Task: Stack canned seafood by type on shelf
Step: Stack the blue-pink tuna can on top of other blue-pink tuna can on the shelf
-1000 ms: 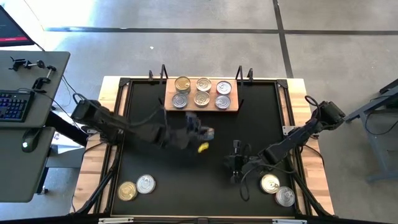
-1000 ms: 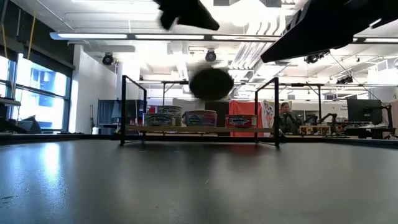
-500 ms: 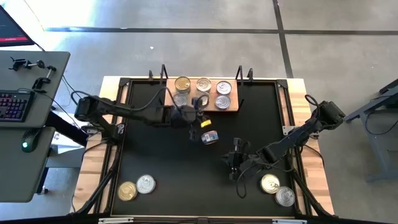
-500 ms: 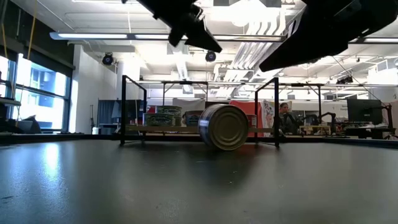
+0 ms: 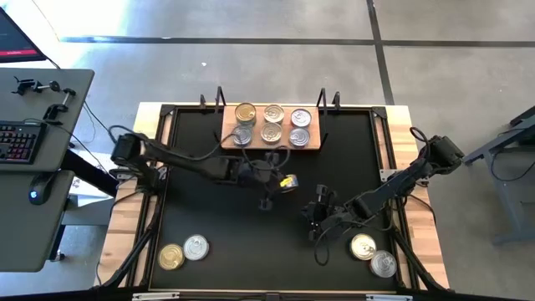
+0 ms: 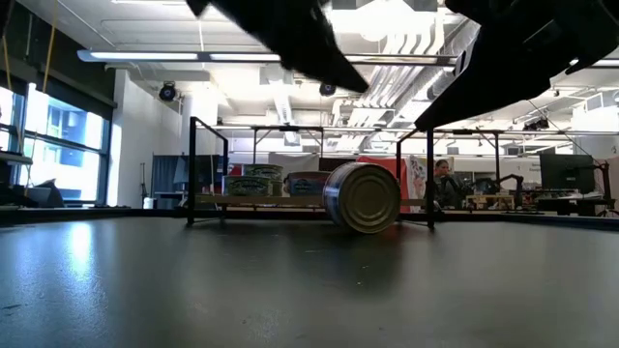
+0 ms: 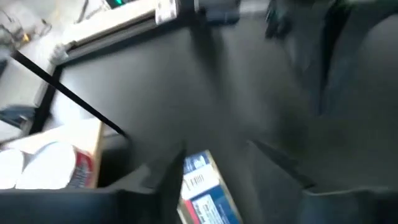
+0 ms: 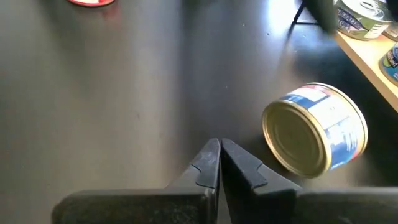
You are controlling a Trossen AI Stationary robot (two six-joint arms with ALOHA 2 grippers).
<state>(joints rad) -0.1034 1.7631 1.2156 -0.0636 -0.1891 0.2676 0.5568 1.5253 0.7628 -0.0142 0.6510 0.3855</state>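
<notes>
One can of seafood (image 5: 288, 181) lies on its side on the black table, gold end toward the near edge (image 6: 363, 198); it has a blue and white label (image 8: 314, 127). My left gripper (image 7: 216, 148) is open and low over the can (image 7: 202, 193), which lies between its fingers. My right gripper (image 8: 219, 155) is shut and holds nothing, just near and right of the can (image 5: 318, 213). Several cans (image 5: 272, 124) stand on the wooden shelf (image 5: 316, 145) at the table's far edge. My left gripper slants down from the table's left with a finger on each side of the fallen can. One finger (image 7: 168, 180) stands right beside the can's labelled side (image 7: 196, 180). The blur hides whether they touch.
Two cans (image 5: 184, 251) stand at the table's near left and two more (image 5: 372, 255) at its near right. The shelf's black uprights (image 6: 191, 169) rise at its ends. Bare tabletop lies between the shelf and the near cans.
The can was up in the air a second ago. It has fallen onto the table, lies on its side and has rolled a little toward the right edge. My left gripper has come down toward it.
</notes>
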